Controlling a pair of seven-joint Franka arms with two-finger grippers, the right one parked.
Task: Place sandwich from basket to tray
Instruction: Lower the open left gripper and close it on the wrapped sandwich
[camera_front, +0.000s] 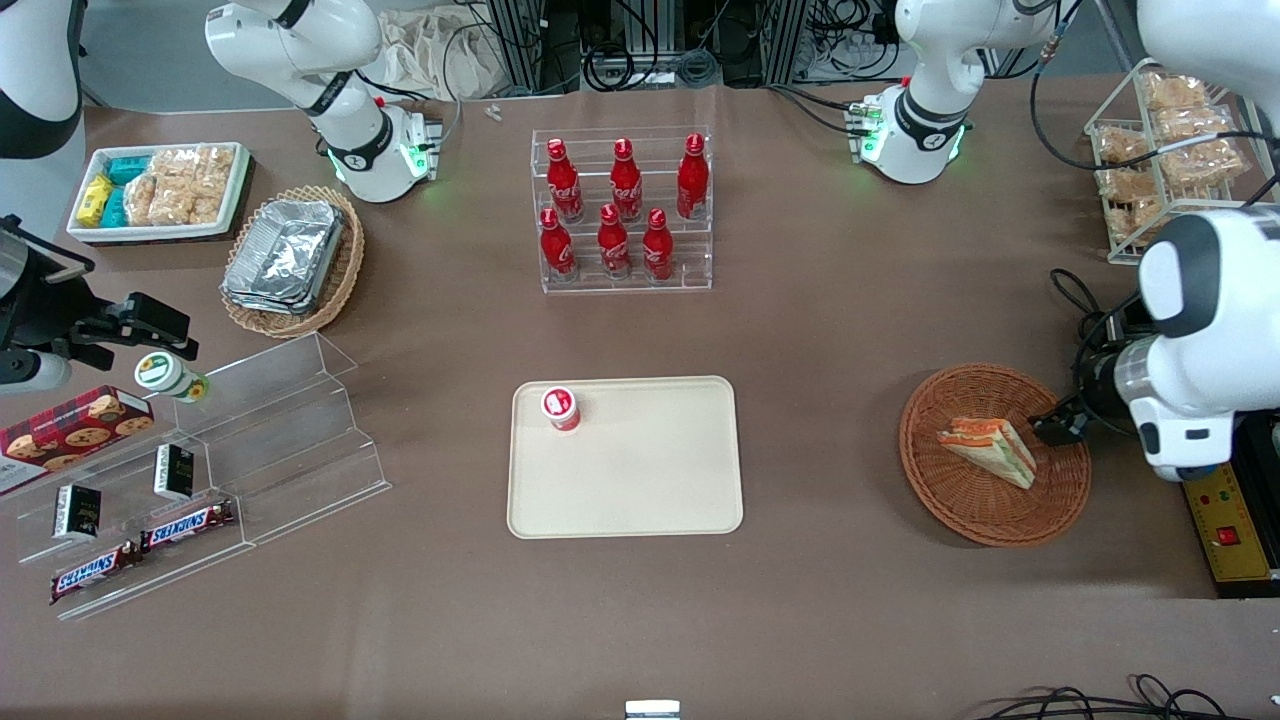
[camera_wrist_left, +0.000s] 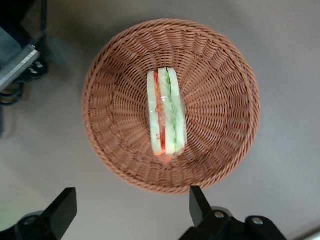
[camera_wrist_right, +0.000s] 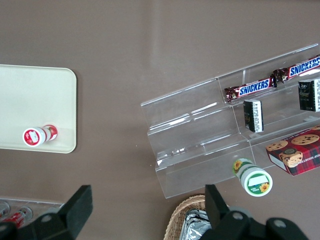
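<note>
Hovering over the edge of the basket (camera_front: 995, 455) that faces the working arm's end of the table, the gripper (camera_wrist_left: 131, 212) has its 2 fingers (camera_wrist_left: 199, 202) spread wide and holds nothing. In the left wrist view both fingertips sit off the wicker rim, over bare tabletop, and the sandwich (camera_wrist_left: 166, 118) lies well apart from them, near the middle of the basket. It rests with its cut edge up, so white bread, red and green filling show as parallel stripes. The gap between the fingers looks wider than the sandwich is thick.

In the front view the sandwich (camera_front: 990, 447) sits in the basket just beside the gripper (camera_front: 1055, 428), which reaches in from the working arm's side. Brown tabletop (camera_front: 820, 330) surrounds the basket on every visible side, and an open stretch of it separates the basket from the tray (camera_front: 640, 480).

The tray lies flat toward the middle of the table. 1 small red and white container (camera_front: 561, 408) stands in a corner of it; the rest of its surface is bare. Farther from the camera, 6 red bottles (camera_front: 625, 205) stand in a clear rack (camera_front: 622, 212).
</note>
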